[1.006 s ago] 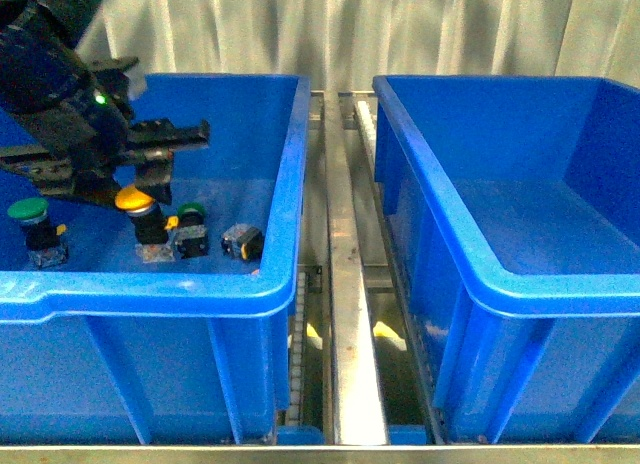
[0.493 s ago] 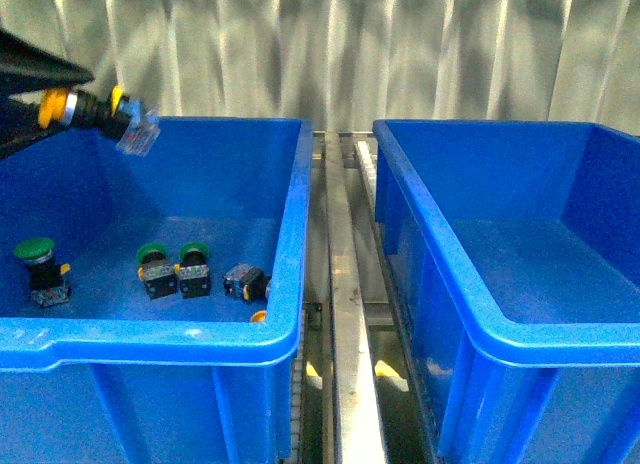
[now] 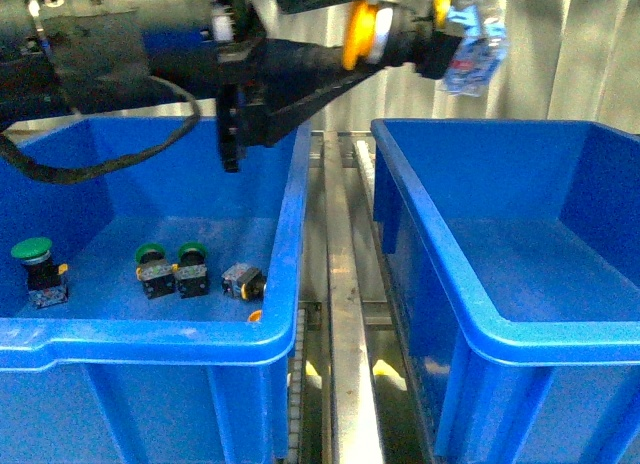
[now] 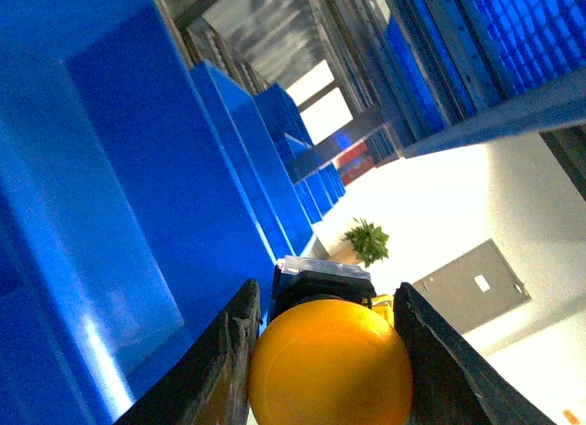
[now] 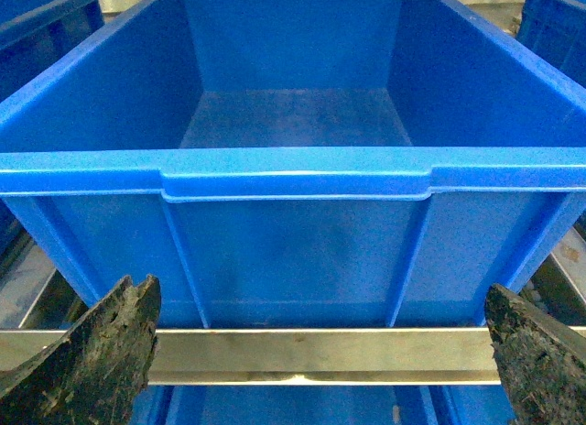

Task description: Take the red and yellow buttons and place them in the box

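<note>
My left gripper [image 3: 362, 36] is shut on the yellow button [image 3: 372, 34], held sideways high above the far-left corner of the right box [image 3: 470, 304]. Its dark body and clear terminal block [image 3: 472, 46] point right. In the left wrist view the yellow cap [image 4: 330, 365] fills the space between the two dark fingers [image 4: 224, 361]. My right gripper [image 5: 320, 352] is open, its pads [image 5: 101, 343] wide apart, facing the outer wall of a blue box [image 5: 293, 173]; it does not show in the front view. The red button is out of view.
The left blue bin [image 3: 285, 234] holds three green-capped switches [image 3: 32, 252] [image 3: 150, 256] [image 3: 192, 254] and one switch lying on its side [image 3: 243, 280]. A metal rail [image 3: 345, 314] runs between the bins. A steel bar [image 5: 320, 354] crosses below the box in the right wrist view.
The left arm has swung from the far left over the left bin across to the right, carrying the yellow button up over the right box's edge.
</note>
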Controlling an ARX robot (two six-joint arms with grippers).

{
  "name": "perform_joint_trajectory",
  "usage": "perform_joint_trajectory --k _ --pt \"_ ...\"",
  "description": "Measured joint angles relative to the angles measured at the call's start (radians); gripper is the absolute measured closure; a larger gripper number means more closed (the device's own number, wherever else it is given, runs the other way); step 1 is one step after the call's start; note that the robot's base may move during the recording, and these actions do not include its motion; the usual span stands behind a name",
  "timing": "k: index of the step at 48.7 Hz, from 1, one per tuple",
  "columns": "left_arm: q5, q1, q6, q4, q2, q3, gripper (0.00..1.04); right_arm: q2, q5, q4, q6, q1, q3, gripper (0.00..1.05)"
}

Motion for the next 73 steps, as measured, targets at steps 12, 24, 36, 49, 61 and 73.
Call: perform_joint_trajectory --k 12,24,36,49,61,73 --pt "0.002 -0.079 0.026 -0.008 0.066 0.067 0.7 0.0 0.0 0.0 0.0 0.0 0.0 0.03" --pt "-0.003 -0.145 0.061 -0.058 0.137 0.176 0.7 0.475 0.205 0.575 0.199 -0.106 0.153 0.03" --pt "-0.006 -0.186 0.101 -0.094 0.165 0.254 0.7 0.948 0.127 0.464 0.664 -0.322 0.652 0.03" --pt "-0.009 -0.201 0.105 -0.087 0.203 0.27 0.7 1.135 0.248 0.273 1.214 -0.165 0.872 0.03" --pt "0.007 -0.2 0.127 -0.105 0.218 0.301 0.7 1.218 0.317 0.181 1.439 0.008 0.943 0.03" --pt "0.029 -0.194 0.181 -0.162 0.241 0.361 0.7 1.221 0.318 0.161 1.554 0.106 0.956 0.03"
